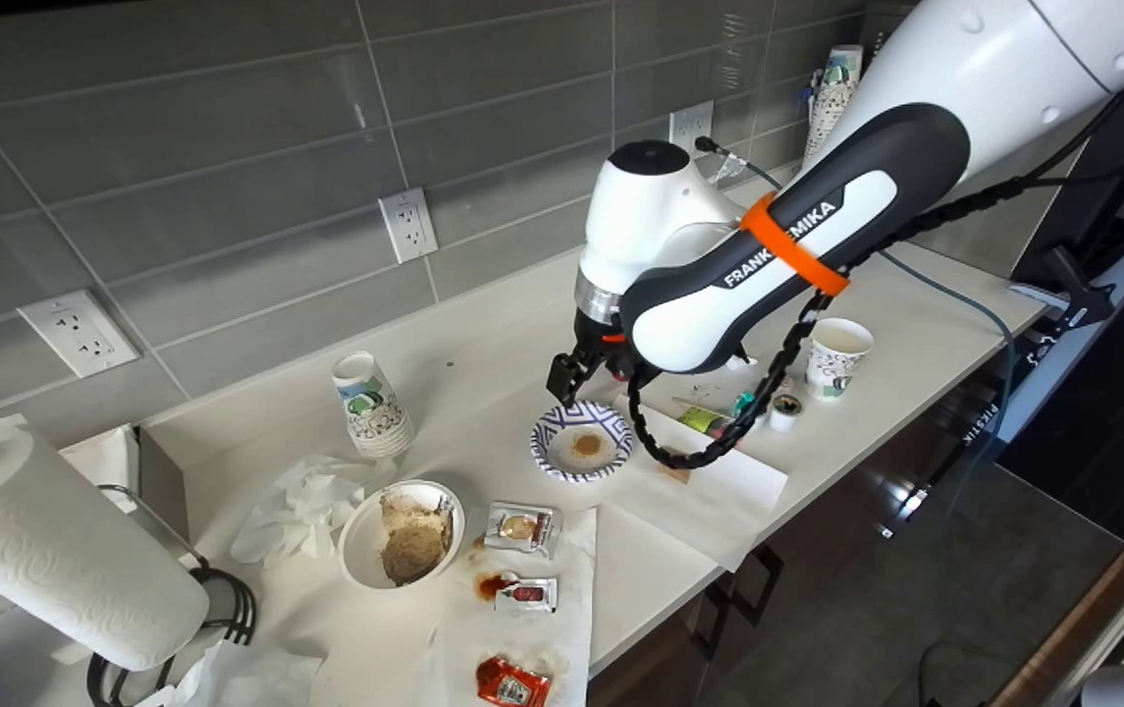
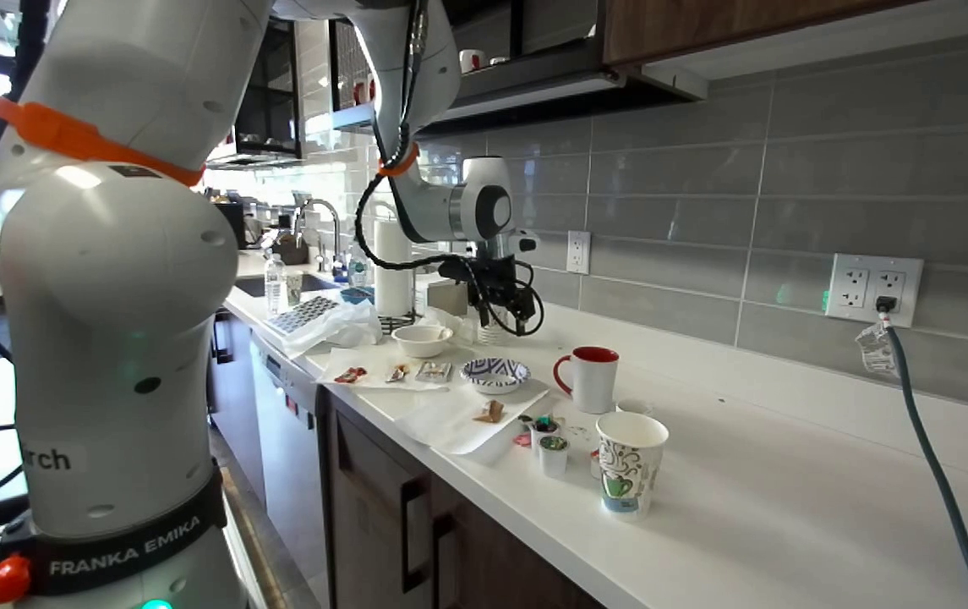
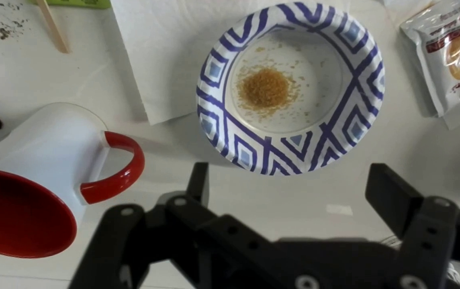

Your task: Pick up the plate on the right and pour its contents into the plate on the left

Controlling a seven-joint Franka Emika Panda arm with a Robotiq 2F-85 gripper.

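Note:
A paper plate with a purple-and-white patterned rim (image 3: 364,80), the plate on the right, rests on the counter. Its contents, a small heap of yellowish-brown granules (image 3: 266,88), lie on the plate's bottom. The plate on the left is a white bowl (image 1: 357,545) holding beige and brown powder; it is outside the wrist view. My gripper (image 3: 292,182) stands open over the wall side of the patterned plate (image 1: 544,447), nothing between its fingers. In the wrist view the plate's near rim lies just beyond the fingertips, apart from them. One finger is hidden in an exterior view.
A white mug with red handle (image 3: 113,168) stands beside the patterned plate. Food packets (image 1: 522,528) lie on paper near the bowl. Stacked cups (image 1: 375,407) and a paper towel roll (image 1: 61,550) stand beyond. A paper cup (image 2: 631,465) and small pods (image 2: 553,457) sit near the counter edge.

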